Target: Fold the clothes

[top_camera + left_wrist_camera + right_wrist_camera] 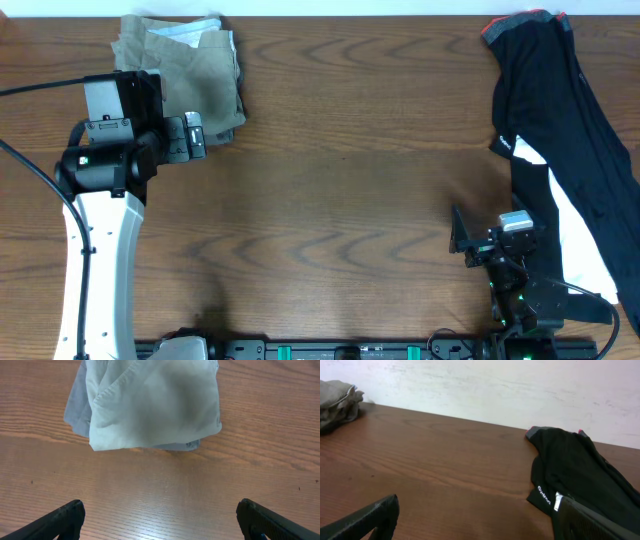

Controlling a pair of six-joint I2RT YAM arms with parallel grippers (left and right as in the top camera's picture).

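Observation:
Folded khaki-beige shorts (190, 75) lie in a compact bundle at the table's far left; they fill the top of the left wrist view (150, 405) and show small at the left edge of the right wrist view (337, 400). My left gripper (195, 135) is open and empty, just beside the bundle's near edge, fingers wide apart over bare wood (160, 520). A long black garment (565, 130) with a white patch lies spread along the right side, also in the right wrist view (580, 475). My right gripper (460, 238) is open and empty, low at the near right beside the black garment (475, 520).
The brown wooden table (350, 180) runs between the two garments. A pale wall (495, 385) stands behind the far edge. The arms' bases and a black rail (350, 350) sit along the near edge.

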